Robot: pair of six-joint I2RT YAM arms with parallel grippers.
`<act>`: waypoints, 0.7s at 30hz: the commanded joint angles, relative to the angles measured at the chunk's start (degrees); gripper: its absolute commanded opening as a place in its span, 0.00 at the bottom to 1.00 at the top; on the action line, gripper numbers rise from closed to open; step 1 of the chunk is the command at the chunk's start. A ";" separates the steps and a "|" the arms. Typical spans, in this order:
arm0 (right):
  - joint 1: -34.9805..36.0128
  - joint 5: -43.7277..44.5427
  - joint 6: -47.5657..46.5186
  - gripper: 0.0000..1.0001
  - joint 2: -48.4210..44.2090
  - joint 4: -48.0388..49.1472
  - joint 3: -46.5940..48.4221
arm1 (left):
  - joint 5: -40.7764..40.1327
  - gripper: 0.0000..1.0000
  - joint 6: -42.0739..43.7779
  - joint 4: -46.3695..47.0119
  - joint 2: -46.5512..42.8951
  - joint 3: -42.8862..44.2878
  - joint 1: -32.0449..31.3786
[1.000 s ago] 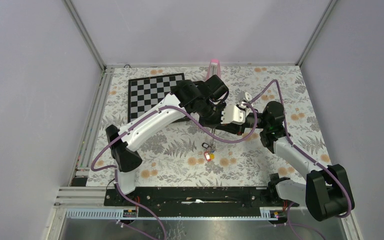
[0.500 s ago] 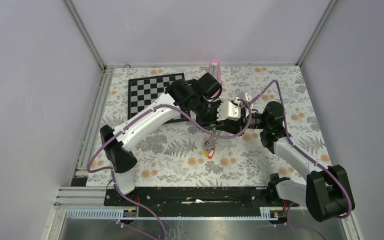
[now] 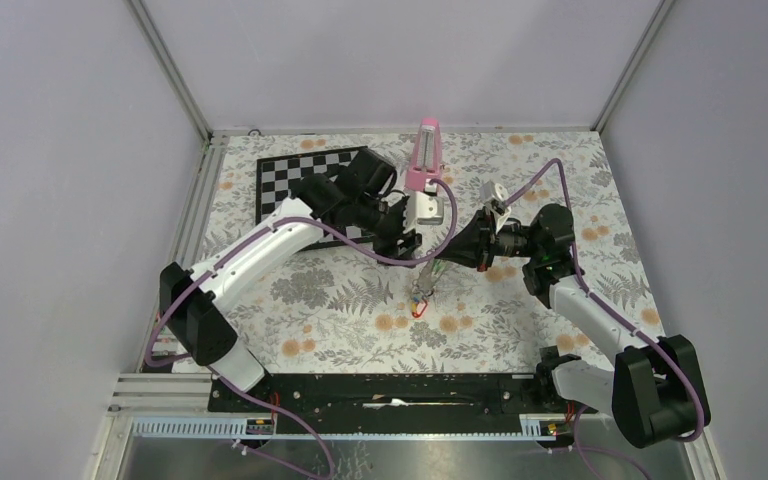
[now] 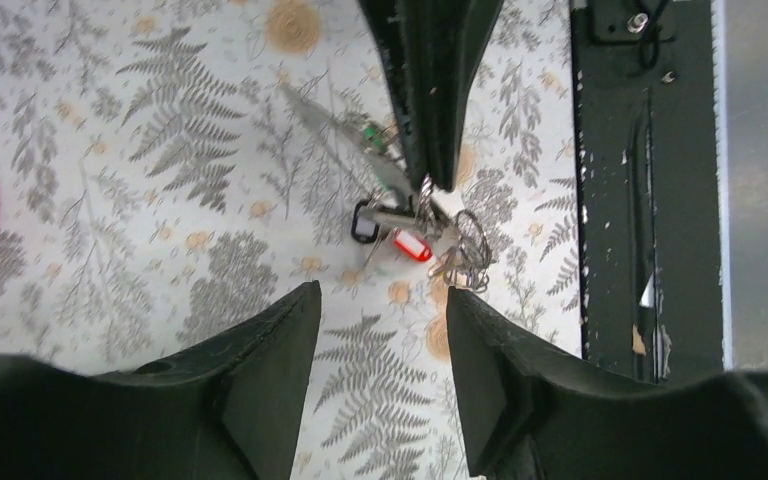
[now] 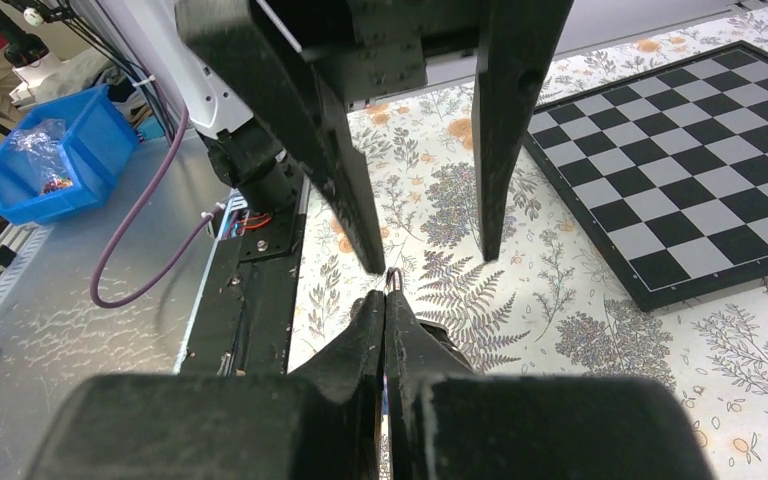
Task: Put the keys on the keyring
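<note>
My right gripper [image 5: 384,297] is shut on the keyring [image 5: 393,276], and a small bend of its thin wire sticks out past the fingertips. In the left wrist view the right gripper [image 4: 438,180] points down, with the keyring [image 4: 472,246] and the keys hanging under it above the table: a black tag [image 4: 363,226], a red tag [image 4: 413,246] and a green tag [image 4: 370,135]. From above the keys [image 3: 420,302] hang over mid-table. My left gripper [image 4: 380,298] is open with nothing between its fingers, a short way behind the bunch [image 3: 408,240].
A chessboard [image 3: 300,185] lies at the far left, under the left arm. A pink upright object [image 3: 425,150] stands at the back centre. A black rail [image 3: 390,385] runs along the near edge. A blue bin [image 5: 60,155] sits off the table.
The left gripper has opened and drawn back a little, away from the right gripper. The right gripper has closed on the keyring wire. The key bunch barely shifted.
</note>
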 commanded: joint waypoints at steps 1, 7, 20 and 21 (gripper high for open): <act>-0.68 -1.13 1.39 0.00 -1.52 4.80 1.41 | 7.52 0.55 -1.85 12.18 -2.54 -5.17 -0.29; -0.78 -1.18 1.47 0.00 -1.35 4.80 1.32 | 8.84 0.55 -3.22 19.62 -3.45 -10.45 -0.25; -0.96 -1.18 0.95 0.00 -0.84 4.33 1.30 | 11.71 0.50 -10.47 28.63 -3.82 -15.85 -0.37; -1.03 -1.18 0.94 0.00 -0.70 4.22 1.31 | 12.12 0.48 -10.51 28.63 -3.95 -16.02 -0.39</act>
